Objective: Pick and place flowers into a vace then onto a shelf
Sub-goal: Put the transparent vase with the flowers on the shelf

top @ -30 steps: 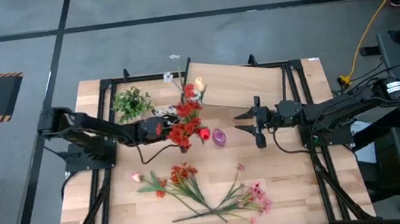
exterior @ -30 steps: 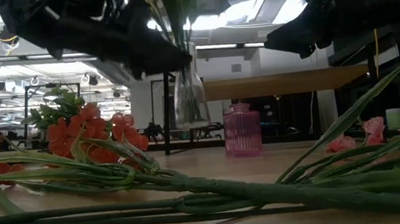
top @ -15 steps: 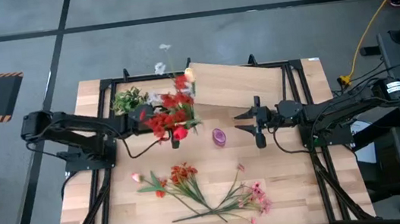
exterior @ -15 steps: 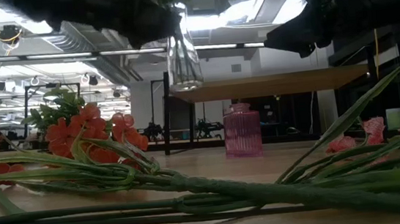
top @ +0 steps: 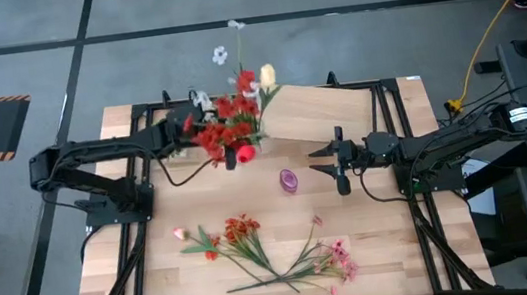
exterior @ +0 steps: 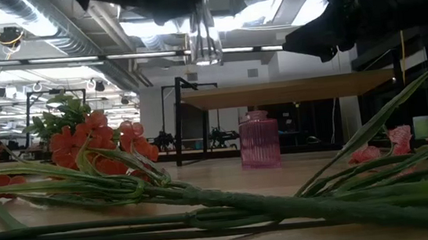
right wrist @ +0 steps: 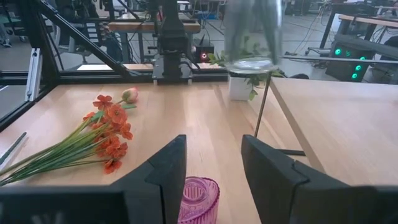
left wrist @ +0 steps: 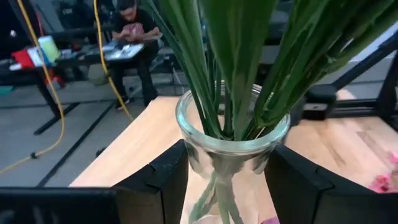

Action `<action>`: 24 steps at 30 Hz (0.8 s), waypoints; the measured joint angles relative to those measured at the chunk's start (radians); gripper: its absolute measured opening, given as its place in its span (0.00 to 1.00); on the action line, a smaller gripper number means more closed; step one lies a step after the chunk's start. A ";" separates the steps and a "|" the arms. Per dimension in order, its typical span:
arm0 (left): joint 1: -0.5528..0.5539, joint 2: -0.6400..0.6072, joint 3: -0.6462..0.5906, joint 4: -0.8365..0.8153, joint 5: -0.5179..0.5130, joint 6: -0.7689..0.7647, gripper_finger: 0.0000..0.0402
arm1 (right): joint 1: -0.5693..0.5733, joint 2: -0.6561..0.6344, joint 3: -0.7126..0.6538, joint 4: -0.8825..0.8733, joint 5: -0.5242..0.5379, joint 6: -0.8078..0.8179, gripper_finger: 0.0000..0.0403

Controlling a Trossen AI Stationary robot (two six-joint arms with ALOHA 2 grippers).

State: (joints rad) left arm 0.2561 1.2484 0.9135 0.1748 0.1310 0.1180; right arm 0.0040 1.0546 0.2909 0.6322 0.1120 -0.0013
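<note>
My left gripper (top: 199,127) (left wrist: 231,182) is shut on a clear glass vase (left wrist: 231,140) filled with flowers (top: 233,131), red, white and pale yellow blooms on green stalks. The vase (exterior: 204,36) hangs in the air, higher than the top of the shelf (top: 324,110) (exterior: 290,90) and near the shelf's left corner. More loose flowers lie flat on the table, an orange-red bunch (top: 237,233) and a pink one (top: 329,257). My right gripper (top: 329,164) (right wrist: 217,171) hovers open just right of a small pink vase (top: 289,180). My left gripper pinches the glass vase at its neck (left wrist: 186,146), just below the rim, one finger (left wrist: 163,180) on each side. The fingers come at it level, from the table's left. The vase is lifted clear of the table and stands upright, with the stalks rising out of its mouth.
The ribbed pink vase (right wrist: 199,199) stands on the table in front of my right gripper. A green leafy tuft in a white pot (right wrist: 239,84) stands near the far edge. The shelf's thin black legs (exterior: 179,123) stand behind the pink vase. Black frame rails run along both table sides.
My left gripper has carried the vase with its flowers upward, from just above the table to above the height of the shelf top, and a little toward the table's far edge. The vase has stayed upright. The right arm has kept still.
</note>
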 joint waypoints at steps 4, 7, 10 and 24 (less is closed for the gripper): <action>0.058 0.011 0.026 -0.010 0.030 0.000 0.44 | 0.000 0.000 0.000 0.000 0.000 0.000 0.39; 0.094 0.025 0.046 -0.014 0.075 0.000 0.44 | 0.000 0.000 0.000 0.000 0.000 0.000 0.39; 0.121 0.065 0.074 -0.028 0.114 0.000 0.44 | 0.000 0.000 0.000 0.000 0.000 0.001 0.39; 0.280 0.249 0.244 -0.067 0.204 0.034 0.44 | 0.000 0.000 0.000 0.000 0.000 0.000 0.39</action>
State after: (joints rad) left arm 0.5362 1.4971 1.1577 0.1073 0.3351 0.1521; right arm 0.0040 1.0546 0.2909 0.6323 0.1120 -0.0018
